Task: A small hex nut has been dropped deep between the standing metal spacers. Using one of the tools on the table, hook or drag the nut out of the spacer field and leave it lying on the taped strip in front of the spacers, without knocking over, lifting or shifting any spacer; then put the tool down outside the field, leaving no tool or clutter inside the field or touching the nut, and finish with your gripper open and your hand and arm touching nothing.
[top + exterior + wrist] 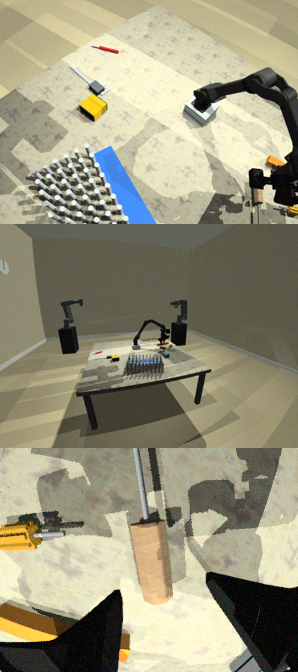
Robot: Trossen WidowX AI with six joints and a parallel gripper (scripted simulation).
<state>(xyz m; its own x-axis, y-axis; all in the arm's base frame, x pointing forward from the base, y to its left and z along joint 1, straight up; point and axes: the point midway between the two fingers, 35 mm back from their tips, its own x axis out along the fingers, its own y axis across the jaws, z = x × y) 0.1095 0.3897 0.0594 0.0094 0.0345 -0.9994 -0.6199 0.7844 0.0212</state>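
A wooden-handled tool [257, 195] [151, 563] lies on the table, its thin metal rod running out of the top of the wrist view; the rod's far end is out of that view. My gripper [164, 587] is partly open and empty. Its fingertips stand apart on either side of the handle's near end, with gaps on both sides. Their exact height is unclear. Many upright grey spacers [113, 196] [144, 366] stand in rows beside the blue taped strip [130, 195]. The hex nut cannot be made out.
A yellow-handled tool [293, 209] [17, 537] and an orange bar [273, 161] [30, 623] lie near the gripper. A blue block [166, 355] sits near the spacers. A yellow block [93, 107], a caliper [97, 87] and a red-handled tool [109, 49] lie farther off.
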